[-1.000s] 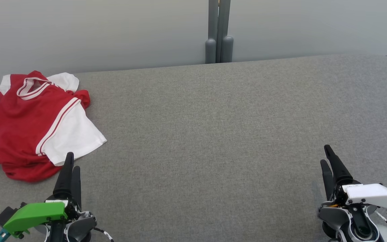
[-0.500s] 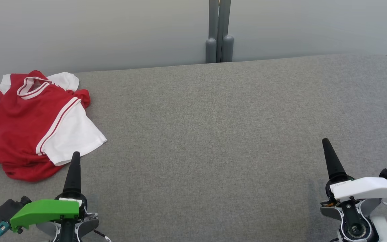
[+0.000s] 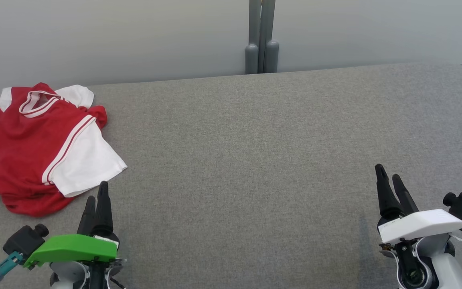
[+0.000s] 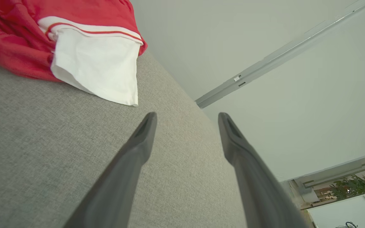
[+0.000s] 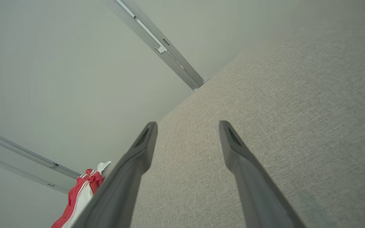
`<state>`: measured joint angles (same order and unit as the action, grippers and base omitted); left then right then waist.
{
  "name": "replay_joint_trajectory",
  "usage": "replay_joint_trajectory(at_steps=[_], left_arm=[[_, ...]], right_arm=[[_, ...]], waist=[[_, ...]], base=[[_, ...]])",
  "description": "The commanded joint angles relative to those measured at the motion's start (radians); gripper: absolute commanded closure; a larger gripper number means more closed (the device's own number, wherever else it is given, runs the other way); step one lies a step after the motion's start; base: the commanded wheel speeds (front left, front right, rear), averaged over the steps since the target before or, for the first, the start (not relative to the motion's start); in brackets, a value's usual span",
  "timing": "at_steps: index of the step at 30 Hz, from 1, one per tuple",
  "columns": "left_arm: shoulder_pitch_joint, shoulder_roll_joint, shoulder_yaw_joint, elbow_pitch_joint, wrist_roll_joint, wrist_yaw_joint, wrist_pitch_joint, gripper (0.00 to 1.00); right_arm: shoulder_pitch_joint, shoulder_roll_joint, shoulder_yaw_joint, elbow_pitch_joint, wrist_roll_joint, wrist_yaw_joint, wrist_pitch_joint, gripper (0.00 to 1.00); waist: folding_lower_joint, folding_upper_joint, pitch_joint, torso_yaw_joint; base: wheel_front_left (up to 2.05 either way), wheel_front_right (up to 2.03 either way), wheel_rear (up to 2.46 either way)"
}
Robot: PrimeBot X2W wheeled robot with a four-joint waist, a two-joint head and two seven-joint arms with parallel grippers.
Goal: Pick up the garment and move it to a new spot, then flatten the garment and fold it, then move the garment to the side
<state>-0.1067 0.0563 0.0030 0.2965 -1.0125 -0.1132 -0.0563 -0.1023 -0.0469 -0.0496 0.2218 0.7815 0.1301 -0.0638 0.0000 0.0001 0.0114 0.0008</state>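
You are looking at the red-and-white shirt (image 3: 34, 148) lying rumpled at the far left edge of the grey fabric-covered bench (image 3: 255, 140), with part of it hanging over that edge. Its white sleeve (image 3: 86, 164) is spreading toward the middle. Your left jaws are standing released and empty at the near left, tips pointing past that sleeve's hem, just beside it and not touching. Your right jaws are likewise gaping wide with nothing between them over bare bench at the near right, well apart from the shirt.
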Motion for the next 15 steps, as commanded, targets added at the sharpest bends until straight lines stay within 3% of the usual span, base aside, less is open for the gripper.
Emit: replay_joint_trajectory(at_steps=[1, 15], left_arm=[[-0.030, 0.006, -0.001, -0.008, 0.037, 0.001, -0.011, 0.00], [-0.028, 0.004, -0.023, 0.010, 0.266, -0.009, -0.056, 0.00]], right_arm=[[-0.012, -0.008, 0.003, -0.011, -0.037, 0.000, -0.011, 0.00], [-0.013, -0.017, 0.016, 0.013, -0.246, 0.001, -0.054, 0.00]], waist=[[0.0000, -0.0001, 0.000, 0.000], [0.0000, -0.0001, -0.001, 0.000]], base=[[0.00, 0.00, 0.00], [0.00, 0.00, 0.00]])
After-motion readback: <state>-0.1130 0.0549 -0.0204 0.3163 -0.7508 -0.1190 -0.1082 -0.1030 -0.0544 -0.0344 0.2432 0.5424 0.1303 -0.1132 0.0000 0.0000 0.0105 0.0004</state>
